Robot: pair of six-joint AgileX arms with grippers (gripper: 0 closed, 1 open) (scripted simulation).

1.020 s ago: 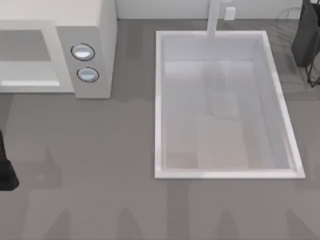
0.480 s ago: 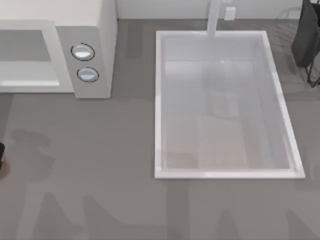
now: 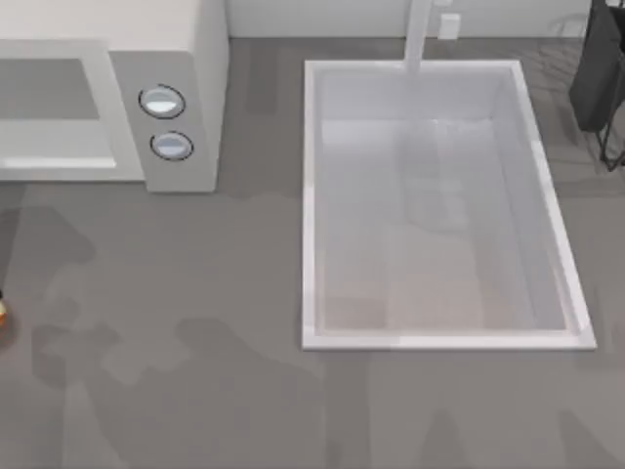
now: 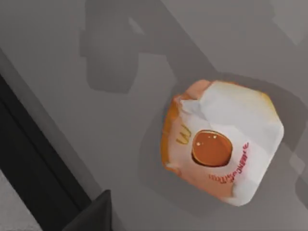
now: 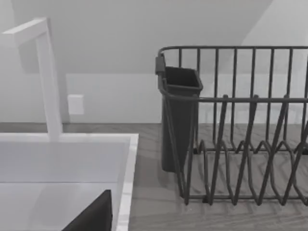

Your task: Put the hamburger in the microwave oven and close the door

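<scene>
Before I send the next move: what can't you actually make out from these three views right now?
- Hamburger: in the top view its sliver is cut off by the left edge.
- Microwave oven: its left part, with the door, is cut off by the top view's left edge.
- Dish rack: cut off by the right wrist view's edge.

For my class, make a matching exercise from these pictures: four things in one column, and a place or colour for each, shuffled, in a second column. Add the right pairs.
Things:
1. hamburger
2. microwave oven
3. sink
4. dish rack

Descriptions:
A. dark wire, at the table's far right
B. white basin mid-table
C. orange-and-white wrapper, at the left edge
D. two round knobs on its front

Pairs: 1-C, 2-D, 3-B, 4-A
</scene>
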